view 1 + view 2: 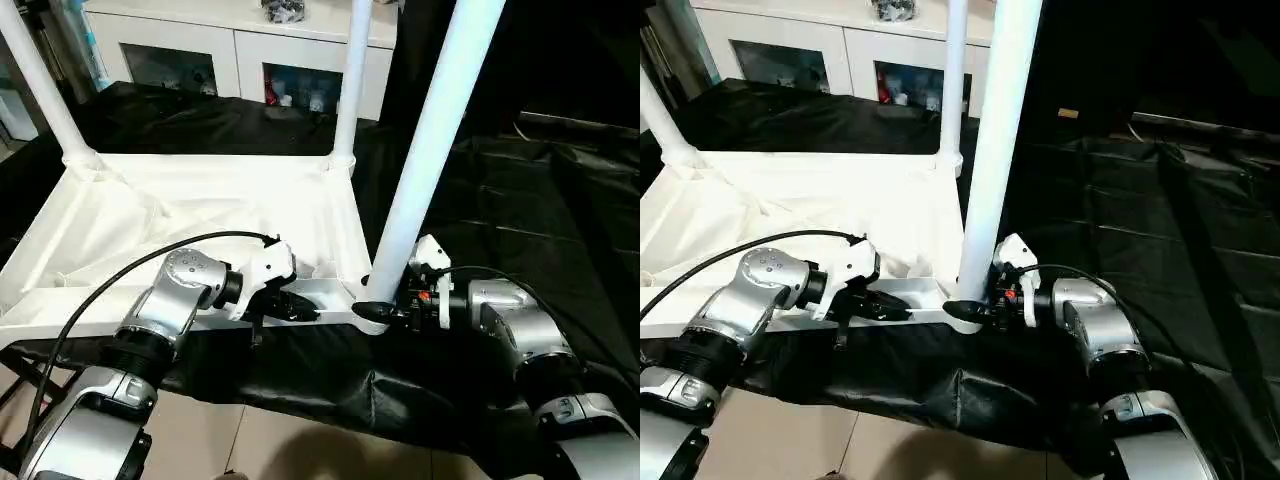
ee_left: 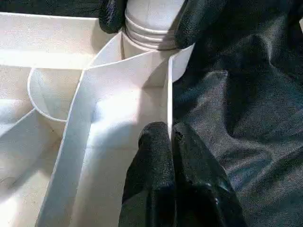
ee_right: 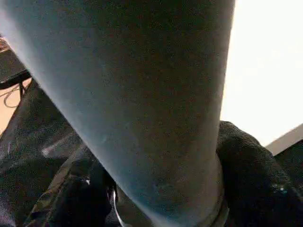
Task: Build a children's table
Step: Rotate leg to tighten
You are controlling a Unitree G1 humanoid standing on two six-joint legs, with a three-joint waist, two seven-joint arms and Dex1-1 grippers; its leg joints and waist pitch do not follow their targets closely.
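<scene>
on the black cloth point(image 1: 560, 200) the children's table point(image 1: 200, 210) lies upside down, three legs standing. right gripper point(image 1: 385, 312) holds the near leg point(image 1: 425, 150) at its socket; left gripper point(image 1: 300, 305) pinches the rim, closed. fourth corner unseen.

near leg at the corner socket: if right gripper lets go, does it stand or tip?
The near leg stands upright in its corner socket, so it is probably seated and would likely stay standing. Long, round and smooth, it would likely roll on the black cloth if it fell. The right gripper brackets its base.
</scene>
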